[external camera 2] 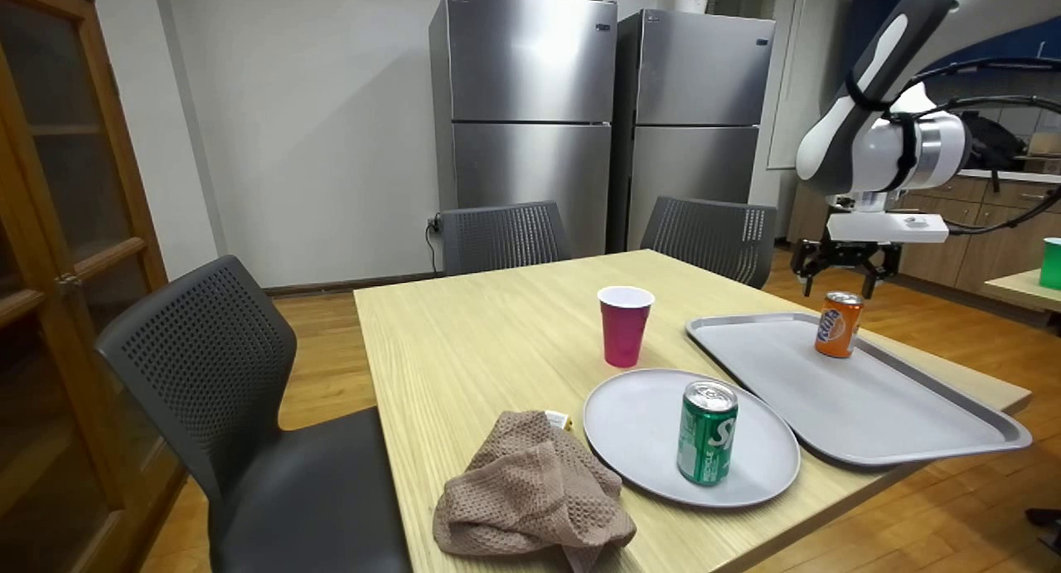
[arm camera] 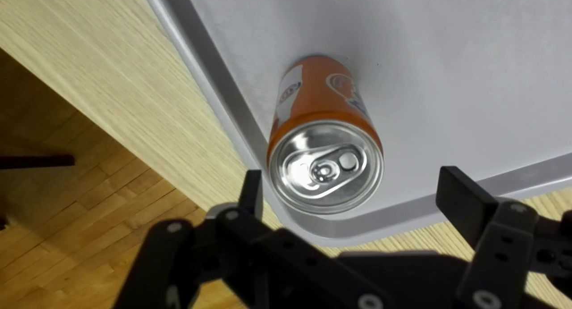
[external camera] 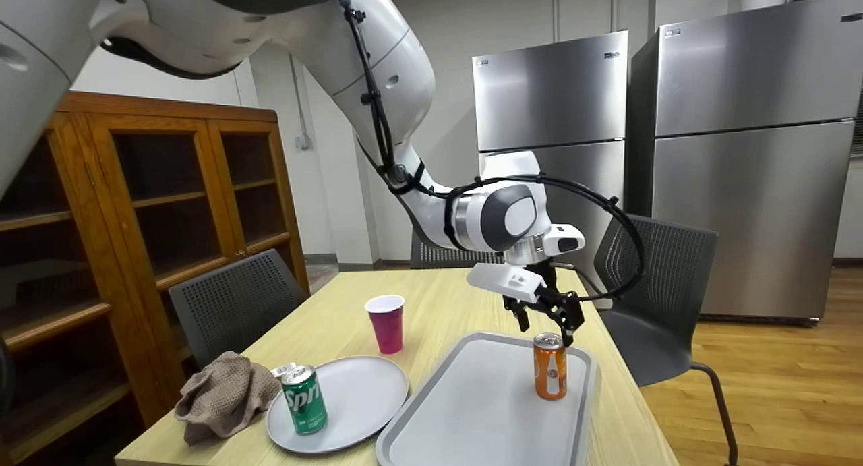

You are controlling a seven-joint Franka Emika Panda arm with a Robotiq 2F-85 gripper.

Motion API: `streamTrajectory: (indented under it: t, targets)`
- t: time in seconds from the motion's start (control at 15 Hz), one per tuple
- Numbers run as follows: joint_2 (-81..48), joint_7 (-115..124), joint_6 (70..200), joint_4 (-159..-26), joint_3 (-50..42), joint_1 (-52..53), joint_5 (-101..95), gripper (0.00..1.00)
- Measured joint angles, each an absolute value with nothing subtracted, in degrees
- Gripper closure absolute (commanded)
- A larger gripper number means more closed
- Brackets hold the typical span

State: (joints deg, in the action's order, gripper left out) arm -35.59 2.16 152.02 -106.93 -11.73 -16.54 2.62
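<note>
orange can | black claw | grey tray | green can | pale wood-grained table

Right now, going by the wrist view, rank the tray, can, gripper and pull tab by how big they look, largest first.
1. Tray, running out of frame
2. Gripper, helped by its nearness to the camera
3. Can
4. Pull tab

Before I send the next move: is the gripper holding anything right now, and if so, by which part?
Nothing is held: the gripper is open, and the nearby orange can stands ungripped on the gray tray.
</note>
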Motion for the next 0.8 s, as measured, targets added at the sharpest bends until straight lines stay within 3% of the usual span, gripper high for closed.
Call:
streamTrajectory:
  t: [0.8]
  targets:
    - [-37.87, 3.15, 152.01, -105.10, -11.92, -16.54, 2.62, 0.00]
